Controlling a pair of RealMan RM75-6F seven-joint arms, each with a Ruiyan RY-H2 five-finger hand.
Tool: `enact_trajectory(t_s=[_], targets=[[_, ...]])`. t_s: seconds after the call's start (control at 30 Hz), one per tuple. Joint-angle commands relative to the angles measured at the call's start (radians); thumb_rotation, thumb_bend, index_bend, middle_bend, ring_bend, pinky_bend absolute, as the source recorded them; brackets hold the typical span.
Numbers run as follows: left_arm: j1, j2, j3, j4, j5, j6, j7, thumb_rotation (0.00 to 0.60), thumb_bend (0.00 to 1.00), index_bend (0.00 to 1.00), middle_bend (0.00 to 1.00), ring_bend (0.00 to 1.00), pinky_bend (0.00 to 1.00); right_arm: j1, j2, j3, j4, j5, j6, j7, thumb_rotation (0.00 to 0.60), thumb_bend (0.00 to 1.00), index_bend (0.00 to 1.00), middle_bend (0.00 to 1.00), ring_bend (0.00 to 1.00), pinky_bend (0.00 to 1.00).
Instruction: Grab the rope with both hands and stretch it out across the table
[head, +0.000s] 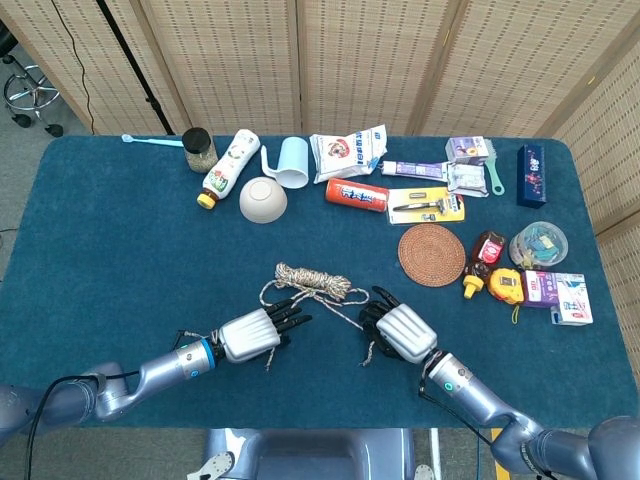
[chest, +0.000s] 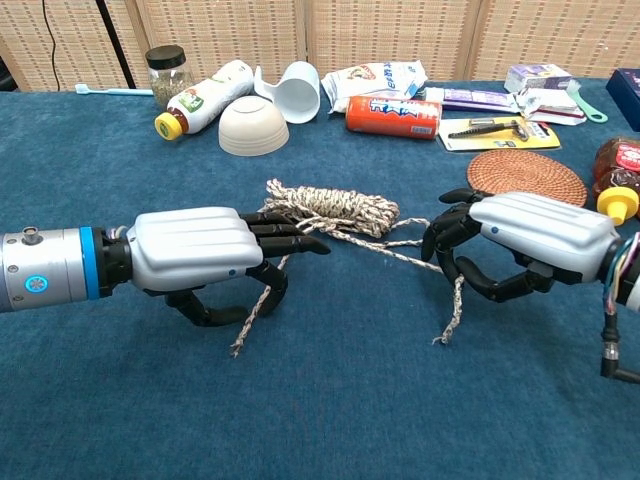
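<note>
From the head view, the rope (head: 312, 282) lies as a loose coil on the blue table (head: 100, 240), just beyond and between the two hands, with strands trailing toward the robot. The left hand (head: 255, 333) lies palm down with its dark fingers (head: 290, 315) reaching up to the near edge of the coil; one loose strand runs down under those fingers. The right hand (head: 398, 328) sits just right of the coil, fingers curled where another strand passes.

From the chest view, the rope (chest: 335, 207) bundle rests on the cloth between the hands, slightly farther back. The left hand (chest: 200, 255) has its upper fingers stretched out straight, tips just in front of the coil's middle, while the thumb below hooks around a strand that hangs to the table; whether it truly pinches it I cannot tell. The right hand (chest: 520, 240) curls its fingers (chest: 445, 232) around a strand leading from the coil, whose free end drops to the table beneath it.
</note>
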Motion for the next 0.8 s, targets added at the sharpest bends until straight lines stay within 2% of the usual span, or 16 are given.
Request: enact_trajectory(t_s=[0.03, 0.8], targets=[[-0.001, -0.002, 0.004, 0.001, -0.005, -0.001, 0.003, 0.6, 0.44, 0.48, 0.0, 0.0, 0.0, -0.002, 0.0, 0.0, 0.0, 0.0, 0.0, 0.001, 0.6, 0.61, 0.61, 0.33, 0.25, 0.0], [-0.007, -0.007, 0.019, -0.001, -0.032, -0.004, 0.012, 0.6, 0.43, 0.41, 0.0, 0.0, 0.0, -0.011, 0.005, 0.002, -0.005, 0.0, 0.0, 0.006, 0.6, 0.61, 0.61, 0.33, 0.26, 0.0]])
